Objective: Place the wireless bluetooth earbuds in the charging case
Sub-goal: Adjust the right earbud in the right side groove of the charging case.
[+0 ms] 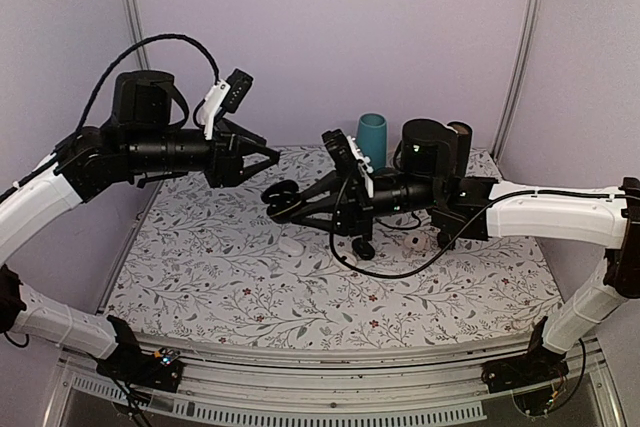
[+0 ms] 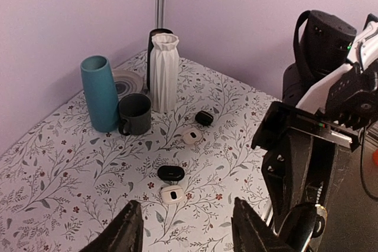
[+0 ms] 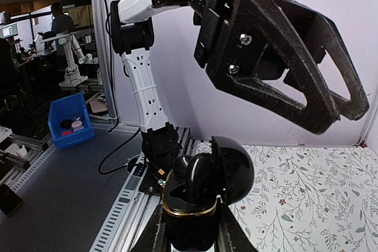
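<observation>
My right gripper is shut on the black, gold-rimmed charging case, holding it upright in the air with its lid swung open. A glossy dark earbud stands in the case's well. From above, the case hangs over the table's middle at the tip of the right gripper. My left gripper hovers just up and left of it. In the left wrist view its fingers stand apart around the left gripper's gap, with nothing between them.
On the floral table stand a teal vase, a dark mug and a white ribbed vase. Small oval black cases and white cases lie scattered. The right arm fills the right side.
</observation>
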`<control>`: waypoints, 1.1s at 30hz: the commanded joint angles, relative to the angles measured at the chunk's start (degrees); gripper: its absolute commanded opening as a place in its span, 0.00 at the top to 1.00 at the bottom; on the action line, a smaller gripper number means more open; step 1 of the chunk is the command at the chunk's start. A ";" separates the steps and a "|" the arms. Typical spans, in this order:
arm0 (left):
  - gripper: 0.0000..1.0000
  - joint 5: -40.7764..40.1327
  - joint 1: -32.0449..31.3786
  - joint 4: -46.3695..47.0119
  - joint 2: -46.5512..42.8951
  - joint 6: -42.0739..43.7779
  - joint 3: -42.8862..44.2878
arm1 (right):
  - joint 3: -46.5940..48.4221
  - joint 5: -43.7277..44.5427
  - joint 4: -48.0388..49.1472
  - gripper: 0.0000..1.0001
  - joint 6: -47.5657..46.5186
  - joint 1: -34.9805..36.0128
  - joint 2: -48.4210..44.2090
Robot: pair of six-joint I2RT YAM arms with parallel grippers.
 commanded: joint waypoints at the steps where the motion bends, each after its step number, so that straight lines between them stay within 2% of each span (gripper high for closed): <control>1: 0.48 5.77 1.33 -0.90 0.19 -0.16 0.10 | 1.74 -3.15 0.66 0.97 1.04 0.15 -0.60; 15: 0.52 16.33 1.29 -3.19 1.88 2.81 0.00 | 4.48 -6.10 1.30 0.97 6.96 -2.11 1.70; 33: 0.53 19.30 0.64 -2.39 -0.49 4.86 -0.60 | 6.53 -5.37 0.31 0.97 12.47 -3.46 4.81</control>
